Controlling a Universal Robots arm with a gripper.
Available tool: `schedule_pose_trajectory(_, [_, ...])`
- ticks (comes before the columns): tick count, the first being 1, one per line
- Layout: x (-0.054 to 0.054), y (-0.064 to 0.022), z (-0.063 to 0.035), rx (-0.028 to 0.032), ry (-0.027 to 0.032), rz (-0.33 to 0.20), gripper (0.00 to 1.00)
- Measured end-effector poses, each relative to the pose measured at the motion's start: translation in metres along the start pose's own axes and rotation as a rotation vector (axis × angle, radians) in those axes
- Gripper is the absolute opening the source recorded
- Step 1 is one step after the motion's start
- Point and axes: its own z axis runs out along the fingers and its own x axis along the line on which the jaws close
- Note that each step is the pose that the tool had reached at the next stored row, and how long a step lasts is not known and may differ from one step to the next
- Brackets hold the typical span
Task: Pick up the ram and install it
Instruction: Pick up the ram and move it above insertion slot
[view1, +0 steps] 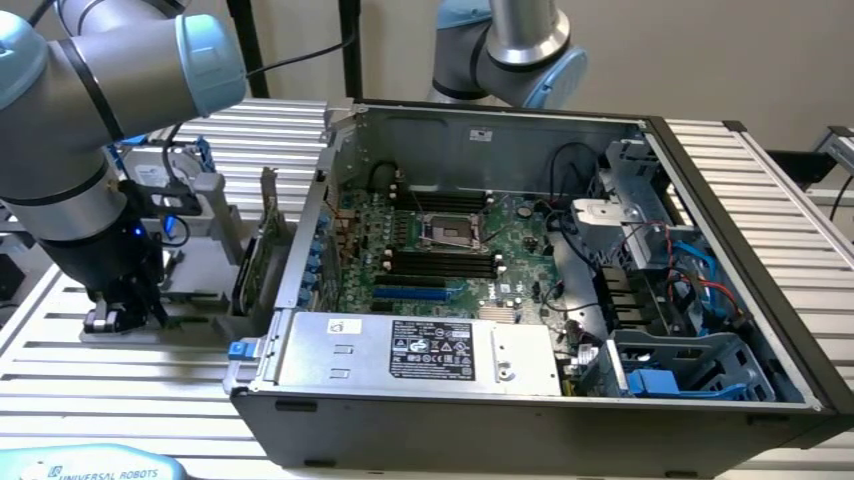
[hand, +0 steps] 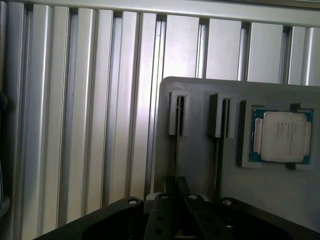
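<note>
My gripper (view1: 118, 316) is down on the grey holder block (view1: 200, 300) at the exterior view's left, outside the computer case. In the wrist view the ram (hand: 175, 150) shows edge-on as a thin dark strip standing in one of the holder's (hand: 200, 165) two slots. The black fingers (hand: 169, 186) sit close together on either side of that strip, so the gripper (hand: 176, 186) is shut on the ram. In the exterior view the arm hides most of the ram. The motherboard's long black memory slots (view1: 430, 264) lie inside the open case.
A square silver processor chip (hand: 281, 136) rests in a recess of the holder. An upright green card with a bracket (view1: 251, 268) stands between holder and case (view1: 534, 400). Ribbed aluminium table slats (hand: 75, 125) surround the holder. A second arm's joint shows behind the case.
</note>
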Motion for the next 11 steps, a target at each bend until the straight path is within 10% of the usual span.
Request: schedule_pose_trajectory(11, [0.0027,0.0003,-0.0001,0.0000,0.0000,0.003,0.13])
